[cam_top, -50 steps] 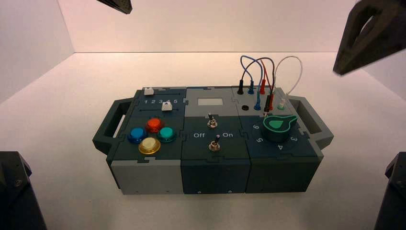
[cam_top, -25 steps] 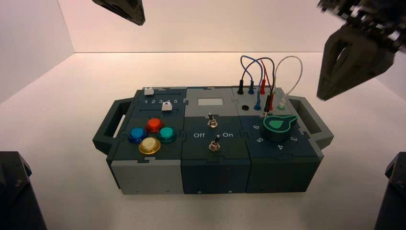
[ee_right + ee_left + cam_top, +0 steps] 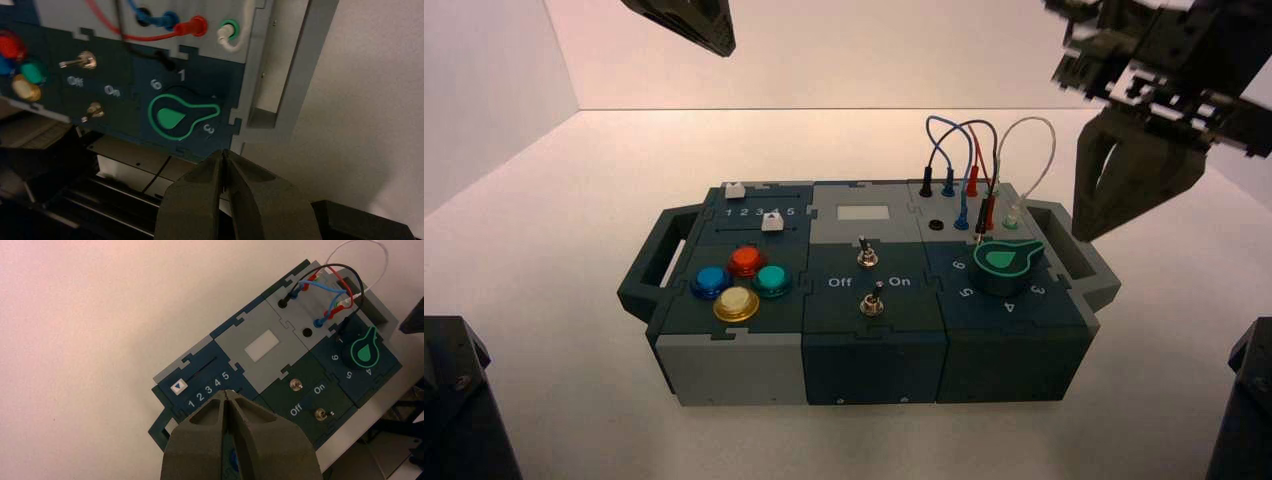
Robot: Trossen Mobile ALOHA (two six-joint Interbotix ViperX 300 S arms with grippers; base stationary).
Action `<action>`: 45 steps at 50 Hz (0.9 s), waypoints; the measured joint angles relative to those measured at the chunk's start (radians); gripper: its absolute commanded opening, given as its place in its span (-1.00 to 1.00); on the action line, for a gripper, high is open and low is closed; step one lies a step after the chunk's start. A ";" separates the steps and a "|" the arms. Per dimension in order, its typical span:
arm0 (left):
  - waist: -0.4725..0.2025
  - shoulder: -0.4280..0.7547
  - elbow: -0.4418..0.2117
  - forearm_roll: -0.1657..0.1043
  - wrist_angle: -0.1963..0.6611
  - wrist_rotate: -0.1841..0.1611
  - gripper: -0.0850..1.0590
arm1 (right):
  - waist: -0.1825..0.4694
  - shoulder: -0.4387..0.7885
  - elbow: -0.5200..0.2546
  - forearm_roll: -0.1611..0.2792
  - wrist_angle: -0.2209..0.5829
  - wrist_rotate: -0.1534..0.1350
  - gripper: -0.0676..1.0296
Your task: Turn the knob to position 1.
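The dark-green knob (image 3: 1006,265) with a bright green teardrop pointer sits on the right section of the box (image 3: 724,365). In the right wrist view the knob (image 3: 175,117) points between the printed 1 and 3. It also shows in the left wrist view (image 3: 365,351). My right gripper (image 3: 1086,233) hangs shut and empty in the air over the box's right handle (image 3: 1079,262), to the right of the knob and apart from it; its tips (image 3: 223,152) meet. My left gripper (image 3: 714,42) is shut, high behind the box's left end; its tips (image 3: 226,391) hover above the slider numbers.
Red, blue, black and white wires (image 3: 969,150) plug in just behind the knob. Two metal toggle switches (image 3: 866,258) stand in the middle section. Coloured push buttons (image 3: 739,280) and two white slider tabs (image 3: 771,222) are on the left. The box rests on a white table.
My right gripper has come down and leftward from the upper right corner towards the box's right end. My left gripper has edged slightly rightward at the top. The knob has not turned.
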 measured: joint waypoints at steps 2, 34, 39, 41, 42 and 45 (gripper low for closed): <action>0.000 0.000 0.002 0.000 0.000 0.000 -0.91 | 0.000 0.008 0.000 0.000 -0.003 0.000 -0.92; -0.002 -0.005 0.000 -0.002 0.000 0.003 -0.91 | 0.060 0.190 -0.032 0.000 -0.110 0.002 -0.92; -0.002 -0.006 0.000 -0.002 0.000 0.005 -0.91 | 0.061 0.206 -0.040 -0.002 -0.121 0.000 -0.92; 0.000 -0.008 0.000 -0.002 0.000 0.005 -0.91 | 0.061 0.210 -0.044 -0.002 -0.124 0.000 -0.92; -0.002 -0.006 0.000 -0.002 0.002 0.005 -0.91 | 0.061 0.213 -0.046 -0.003 -0.124 0.000 -0.92; -0.002 -0.006 0.000 -0.002 0.000 0.005 -0.91 | 0.061 0.219 -0.049 -0.003 -0.124 0.000 -0.92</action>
